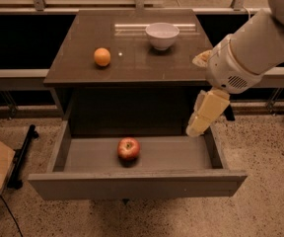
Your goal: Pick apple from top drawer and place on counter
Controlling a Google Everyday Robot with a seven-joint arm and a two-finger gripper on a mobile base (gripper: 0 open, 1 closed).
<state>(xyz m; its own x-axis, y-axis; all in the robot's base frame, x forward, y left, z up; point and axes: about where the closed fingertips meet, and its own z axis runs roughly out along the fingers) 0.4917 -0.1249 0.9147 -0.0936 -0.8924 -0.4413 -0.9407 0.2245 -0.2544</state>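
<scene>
No readable text, label, brand, number or sign is found anywhere in the camera view. None is made out on the gripper (197,127), which is held just above the right end of the open top drawer (132,186). None is noted on the apple (128,148), the counter (147,65), the white bowl (162,35) or the orange fruit (102,57).
</scene>
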